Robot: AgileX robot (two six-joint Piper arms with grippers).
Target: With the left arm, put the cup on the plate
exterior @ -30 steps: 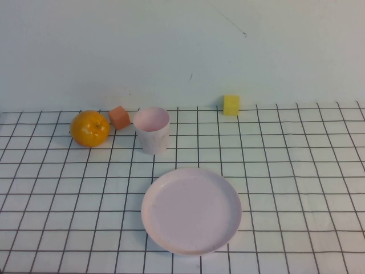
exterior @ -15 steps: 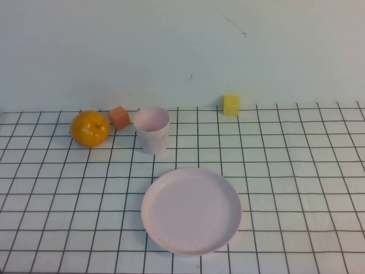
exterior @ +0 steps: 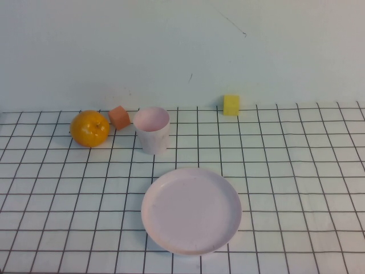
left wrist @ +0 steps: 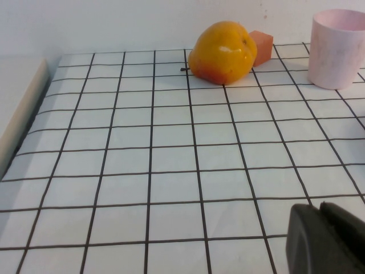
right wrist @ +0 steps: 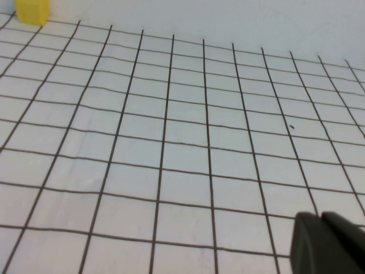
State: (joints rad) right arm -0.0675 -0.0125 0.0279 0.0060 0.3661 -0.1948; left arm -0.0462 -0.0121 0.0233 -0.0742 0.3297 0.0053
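Observation:
The pale pink cup [exterior: 152, 129] stands upright on the gridded cloth, behind the round pale pink plate [exterior: 191, 210] and apart from it. It also shows in the left wrist view [left wrist: 337, 48], far from my left gripper [left wrist: 320, 210], whose fingers lie together with nothing between them, well above the cloth. My right gripper [right wrist: 323, 220] is likewise shut and empty over bare cloth. Neither arm shows in the high view.
An orange fruit [exterior: 89, 128] and a small orange-red cube [exterior: 119, 117] sit just left of the cup. A yellow cube [exterior: 231, 105] sits at the back, right of centre. The cloth's left edge [left wrist: 23, 114] shows in the left wrist view.

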